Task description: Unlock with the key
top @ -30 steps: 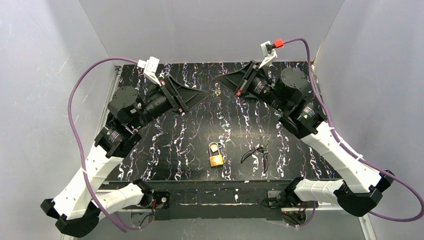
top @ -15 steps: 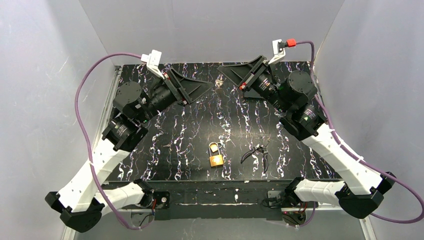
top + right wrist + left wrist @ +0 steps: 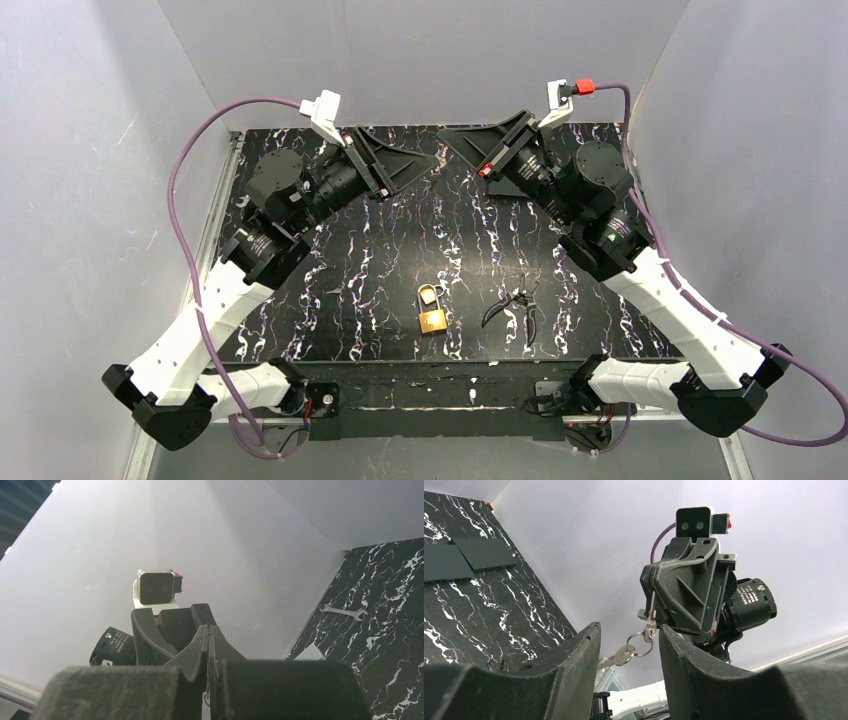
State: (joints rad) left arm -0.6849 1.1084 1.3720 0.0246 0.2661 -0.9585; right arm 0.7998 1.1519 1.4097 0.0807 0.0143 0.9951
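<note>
Left wrist, right jaws pinching key (image 3: 652, 612)

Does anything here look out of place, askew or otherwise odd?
Nothing is damaged or spilled. One oddity: the key dangles in mid-air from the shut right gripper, inside the open left gripper, far from the padlock on the table.

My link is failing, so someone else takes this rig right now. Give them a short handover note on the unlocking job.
Right hand: shut on the upper key, raised above the table's far end; a second key hangs below it.
Left hand: open, fingers either side of the second key, not gripping it.
Brass padlocks lie near the front edge, pliers to their right, untouched.
Done: keys lifted. Left: grip a key, insert it in a padlock, turn.
</note>
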